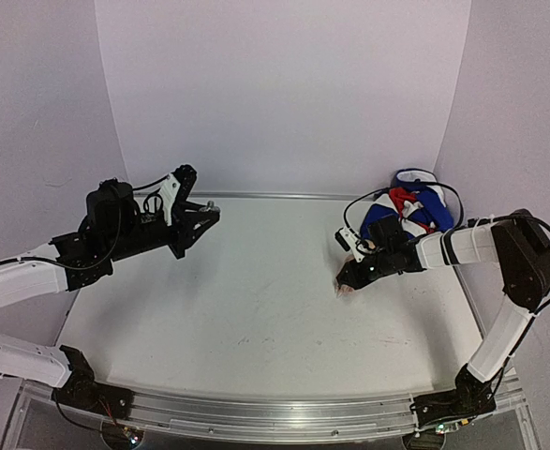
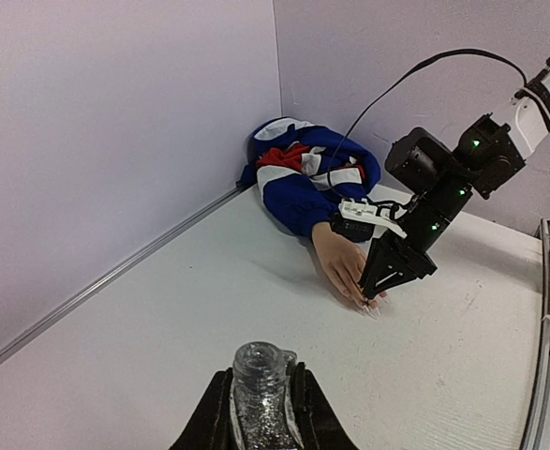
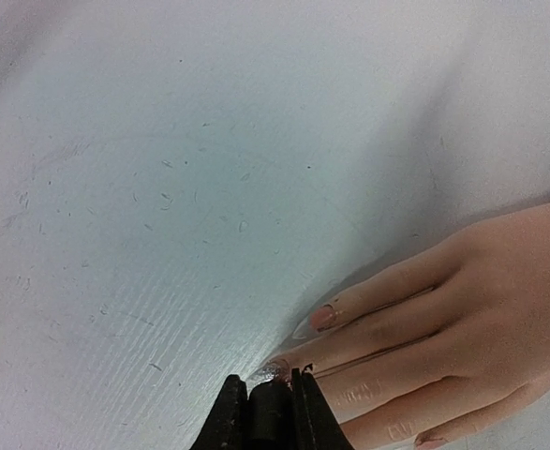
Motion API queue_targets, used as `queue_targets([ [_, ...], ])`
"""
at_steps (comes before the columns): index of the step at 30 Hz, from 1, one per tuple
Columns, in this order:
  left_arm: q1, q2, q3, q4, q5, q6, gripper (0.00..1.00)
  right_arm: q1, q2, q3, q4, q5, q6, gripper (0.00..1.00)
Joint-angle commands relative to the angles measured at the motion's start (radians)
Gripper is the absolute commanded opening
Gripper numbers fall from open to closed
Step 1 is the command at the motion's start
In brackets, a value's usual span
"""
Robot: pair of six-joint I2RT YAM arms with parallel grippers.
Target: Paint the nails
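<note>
The pale mannequin hand (image 2: 340,261) lies flat on the white table, its blue, white and red sleeve (image 2: 298,183) bunched in the far right corner (image 1: 415,204). My right gripper (image 3: 268,405) is shut on a dark brush cap (image 3: 269,422) and sits right at a fingertip. That nail (image 3: 276,369) looks glittery. The neighbouring nail (image 3: 319,317) is pinkish. My left gripper (image 2: 260,417) is shut on an open glitter polish bottle (image 2: 259,375) and holds it above the table at the far left (image 1: 202,217). The brush tip is hidden.
The lilac back and side walls enclose the white table (image 1: 256,309). The right arm's black cable (image 2: 415,70) loops above the sleeve. A metal rail (image 1: 275,417) runs along the near edge.
</note>
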Motion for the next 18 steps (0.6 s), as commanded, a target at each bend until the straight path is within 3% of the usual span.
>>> queue_targets([
  [1, 0.005, -0.018, 0.048, 0.027, 0.022, -0.01, 0.0, 0.006, 0.006, 0.03, -0.002, -0.025, 0.001, 0.0],
  [18, 0.005, -0.024, 0.046, 0.027, 0.023, -0.01, 0.0, 0.006, 0.02, 0.029, -0.004, -0.06, 0.003, 0.0],
])
